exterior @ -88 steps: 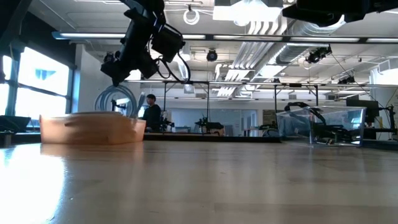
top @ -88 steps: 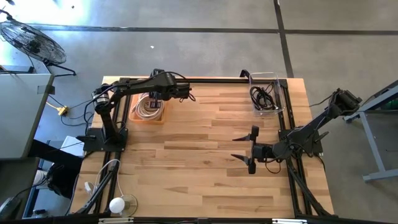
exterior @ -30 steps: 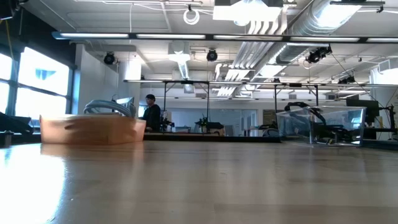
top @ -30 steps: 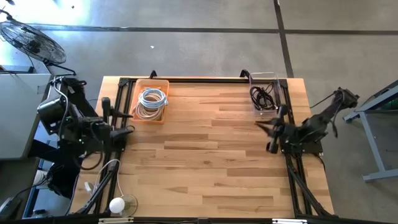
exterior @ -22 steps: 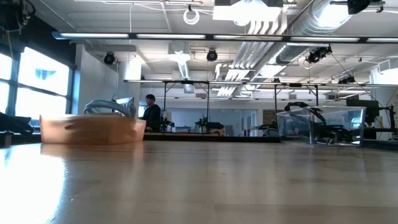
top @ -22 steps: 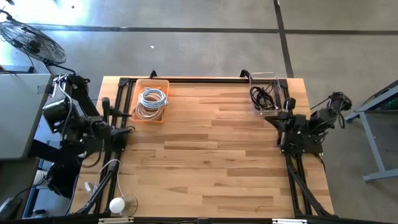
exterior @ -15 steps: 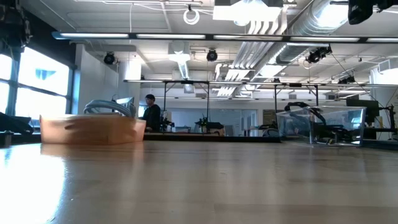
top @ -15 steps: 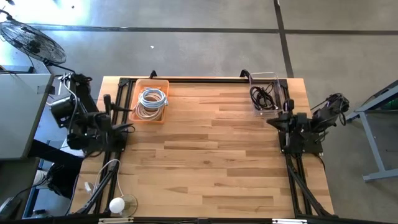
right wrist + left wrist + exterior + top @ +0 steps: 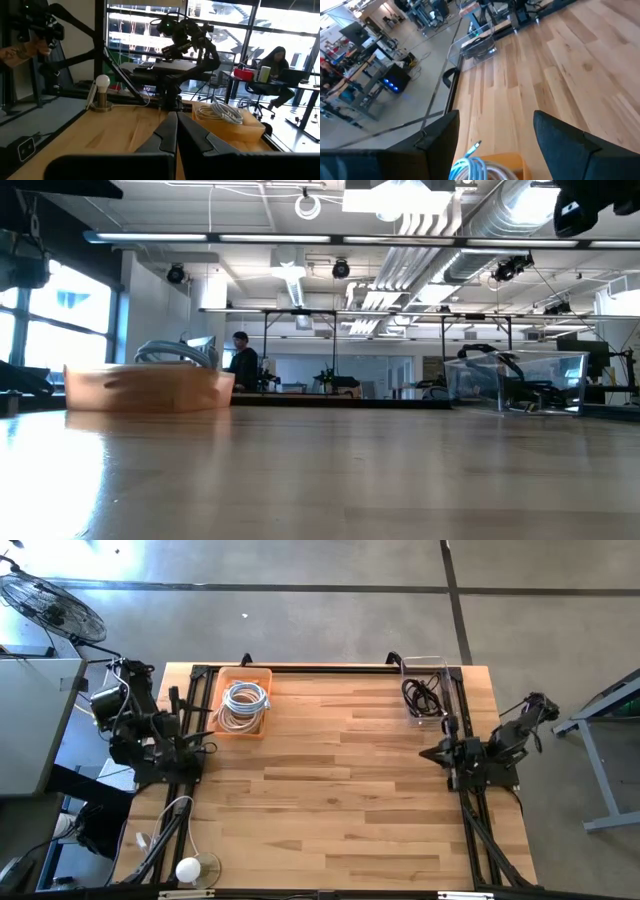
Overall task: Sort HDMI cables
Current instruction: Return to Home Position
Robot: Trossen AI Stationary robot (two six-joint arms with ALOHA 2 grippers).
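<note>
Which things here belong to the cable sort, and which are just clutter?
Job: orange bin, pale coiled cables in it, transparent bin, black cables in it.
Lying about: bulb lamp, floor fan, yellow-plugged cord.

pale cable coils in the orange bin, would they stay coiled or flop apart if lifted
Probably floppy: the pale cable coils lie as loose stacked loops in the orange bin, with no tie visible. A plug end pokes free in the left wrist view, so ends would likely dangle.
</note>
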